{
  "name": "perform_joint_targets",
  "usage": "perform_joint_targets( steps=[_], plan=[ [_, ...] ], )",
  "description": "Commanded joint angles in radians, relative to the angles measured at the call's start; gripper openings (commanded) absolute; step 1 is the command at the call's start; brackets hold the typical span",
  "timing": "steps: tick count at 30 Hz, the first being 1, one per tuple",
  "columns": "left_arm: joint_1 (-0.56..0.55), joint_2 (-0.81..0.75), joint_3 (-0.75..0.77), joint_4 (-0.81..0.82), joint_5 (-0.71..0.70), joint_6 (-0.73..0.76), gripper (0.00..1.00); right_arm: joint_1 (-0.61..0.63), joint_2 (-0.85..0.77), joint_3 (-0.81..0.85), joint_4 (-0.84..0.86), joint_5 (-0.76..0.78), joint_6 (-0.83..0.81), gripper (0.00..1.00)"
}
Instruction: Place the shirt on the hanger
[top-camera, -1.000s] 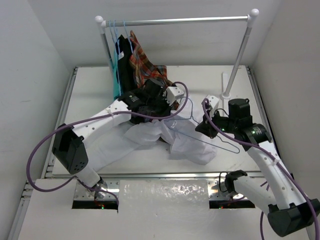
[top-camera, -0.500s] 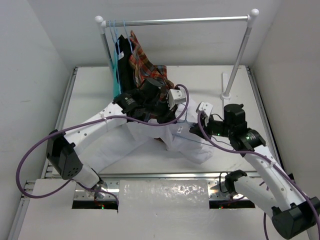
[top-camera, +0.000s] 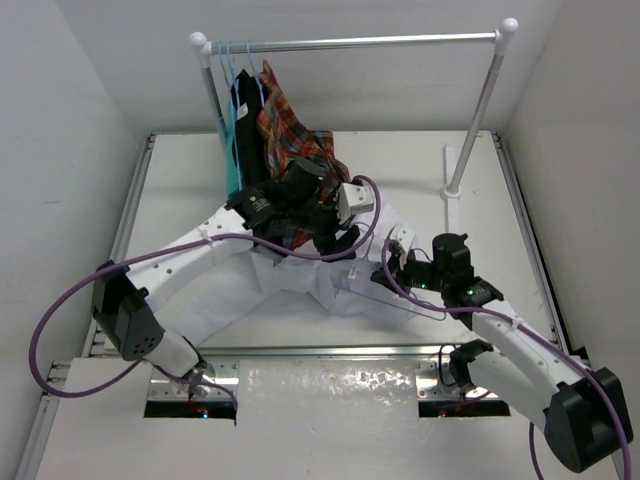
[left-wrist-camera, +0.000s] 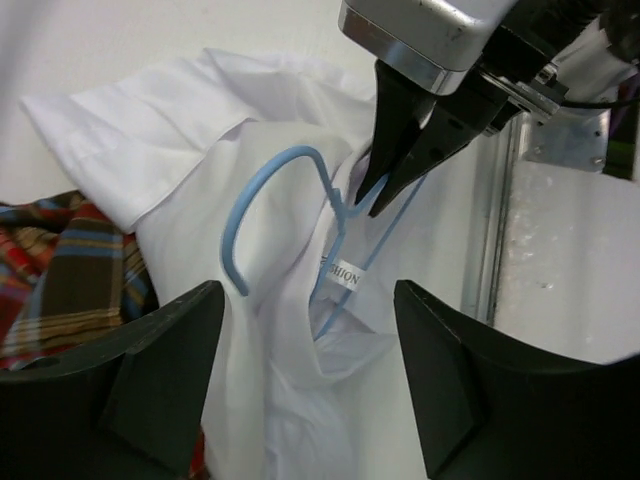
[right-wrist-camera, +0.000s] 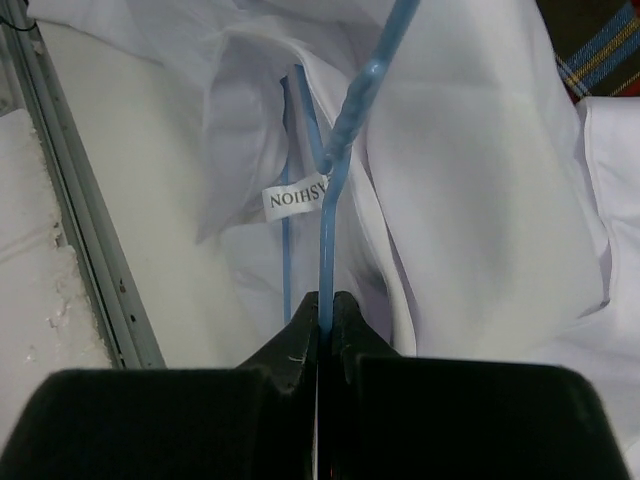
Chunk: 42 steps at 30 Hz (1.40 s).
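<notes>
2 arms lean inward: left gripper (left-wrist-camera: 308, 295) spread wide and empty over the shirt (left-wrist-camera: 150, 130) collar, right gripper (right-wrist-camera: 322, 300) pinched tight on the hanger (right-wrist-camera: 326, 240) neck, stem running straight away from it, hook sticking out of the collar.

1 white shirt (left-wrist-camera: 180, 130), 1 plaid shirt (top-camera: 285, 135), 1 hanger partly in the white shirt

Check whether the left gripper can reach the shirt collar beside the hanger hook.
Probably yes: the left gripper hangs open just over the white shirt collar, the hanger hook between. The right gripper, pinching the light-blue hanger close by, leaves little room.
</notes>
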Motion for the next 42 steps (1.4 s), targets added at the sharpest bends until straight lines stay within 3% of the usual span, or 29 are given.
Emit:
perform_joint_targets(
  steps=[1, 8, 10, 11, 13, 15, 18, 19, 20, 23, 28, 37, 41, 42],
  plan=[
    [0.007, -0.091, 0.029, -0.003, -0.079, 0.091, 0.67, 0.007, 0.004, -0.013, 0.195, 0.031, 0.048, 0.00],
    [0.006, -0.282, -0.145, 0.124, -0.093, 0.142, 0.69, 0.007, 0.044, -0.033, 0.225, 0.034, 0.055, 0.00],
    [0.006, -0.311, -0.153, 0.132, -0.090, 0.205, 0.64, 0.007, 0.050, -0.027, 0.212, 0.036, 0.045, 0.00],
    [0.006, -0.315, -0.149, 0.115, -0.076, 0.232, 0.46, 0.009, 0.054, -0.019, 0.196, 0.036, 0.036, 0.00],
    [0.004, -0.301, -0.123, -0.010, -0.047, 0.355, 0.27, 0.007, 0.061, -0.016, 0.185, 0.039, 0.027, 0.00],
    [0.007, -0.281, -0.141, -0.110, -0.051, 0.427, 0.00, 0.009, 0.066, -0.010, 0.182, 0.043, 0.021, 0.00],
    [0.052, -0.246, -0.270, -0.114, -0.143, 0.383, 0.04, 0.009, 0.072, 0.007, 0.163, 0.046, 0.010, 0.00],
    [0.055, -0.252, -0.296, -0.044, -0.147, 0.309, 0.13, 0.009, 0.073, 0.010, 0.155, 0.045, 0.007, 0.00],
    [0.055, -0.259, -0.334, 0.002, -0.156, 0.268, 0.29, 0.009, 0.075, 0.013, 0.143, 0.045, 0.002, 0.00],
    [0.014, -0.267, -0.370, 0.136, -0.198, 0.130, 0.43, 0.009, 0.070, 0.013, 0.130, 0.046, 0.004, 0.00],
    [-0.002, -0.210, -0.399, 0.233, -0.286, 0.035, 0.44, 0.009, 0.070, 0.011, 0.127, 0.054, 0.001, 0.00],
    [-0.002, -0.152, -0.414, 0.313, -0.228, -0.025, 0.43, 0.010, 0.066, 0.019, 0.080, 0.063, -0.022, 0.00],
    [-0.002, -0.114, -0.442, 0.369, -0.295, -0.008, 0.32, 0.010, 0.067, 0.011, 0.087, 0.063, -0.022, 0.00],
    [-0.002, -0.112, -0.463, 0.388, -0.321, 0.001, 0.21, 0.010, 0.067, 0.008, 0.087, 0.065, -0.025, 0.00]
  ],
)
